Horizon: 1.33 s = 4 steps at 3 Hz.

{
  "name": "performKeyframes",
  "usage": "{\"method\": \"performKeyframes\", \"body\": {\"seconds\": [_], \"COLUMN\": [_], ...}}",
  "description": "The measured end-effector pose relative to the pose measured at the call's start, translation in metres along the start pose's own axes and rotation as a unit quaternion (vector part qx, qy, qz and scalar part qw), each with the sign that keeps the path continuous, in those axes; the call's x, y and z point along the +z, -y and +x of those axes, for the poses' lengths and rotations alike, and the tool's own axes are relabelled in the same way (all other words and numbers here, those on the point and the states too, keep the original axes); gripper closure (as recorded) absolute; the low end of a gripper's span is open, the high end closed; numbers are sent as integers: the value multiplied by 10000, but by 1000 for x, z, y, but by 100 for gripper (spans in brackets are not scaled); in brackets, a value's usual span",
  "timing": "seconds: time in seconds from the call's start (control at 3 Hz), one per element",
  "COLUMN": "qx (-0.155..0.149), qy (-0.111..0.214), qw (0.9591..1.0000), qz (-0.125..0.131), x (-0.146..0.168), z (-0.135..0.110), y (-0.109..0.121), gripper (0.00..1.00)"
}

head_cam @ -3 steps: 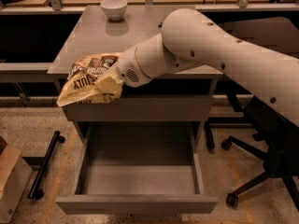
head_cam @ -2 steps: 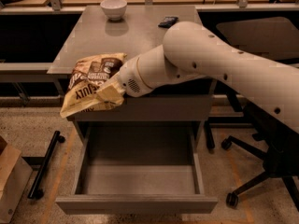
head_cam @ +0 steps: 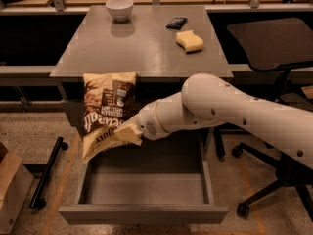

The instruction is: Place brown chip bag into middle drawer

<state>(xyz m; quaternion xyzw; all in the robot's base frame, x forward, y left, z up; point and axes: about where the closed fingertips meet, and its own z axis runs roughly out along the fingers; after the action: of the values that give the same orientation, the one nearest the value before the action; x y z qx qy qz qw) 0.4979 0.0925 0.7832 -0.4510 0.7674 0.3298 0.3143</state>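
The brown chip bag (head_cam: 105, 110) hangs upright in the air, dark brown top and tan-yellow bottom, in front of the table's front edge and above the left rear of the open middle drawer (head_cam: 142, 213). My gripper (head_cam: 128, 133) is shut on the bag's lower right part; its fingers are mostly hidden behind the foil. The white arm reaches in from the right across the drawer. The drawer is pulled out wide and its grey tray shows nothing inside.
On the grey table (head_cam: 98, 53) stand a white bowl (head_cam: 119, 8), a small dark packet (head_cam: 176, 22) and a yellow sponge (head_cam: 190, 40). A black office chair (head_cam: 274, 43) is at the right. A brown paper bag (head_cam: 10, 190) and a black stand (head_cam: 46, 173) are at the left.
The arm has dropped lower and swung toward the drawer. The bag has turned from lying tilted at the table's corner to hanging upright, lower, over the drawer's left rear.
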Motion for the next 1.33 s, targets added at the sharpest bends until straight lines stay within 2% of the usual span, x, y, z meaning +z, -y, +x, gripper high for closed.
{"method": "performKeyframes", "body": {"seconds": [0.33, 1.0, 1.33], "qx": [396, 413, 410], "qy": [-90, -201, -254], "qw": [9991, 9988, 9985], "qz": [-76, -174, -265], "x": [18, 32, 52], "z": [43, 56, 71], "y": [13, 19, 41], "gripper": [100, 100, 100]}}
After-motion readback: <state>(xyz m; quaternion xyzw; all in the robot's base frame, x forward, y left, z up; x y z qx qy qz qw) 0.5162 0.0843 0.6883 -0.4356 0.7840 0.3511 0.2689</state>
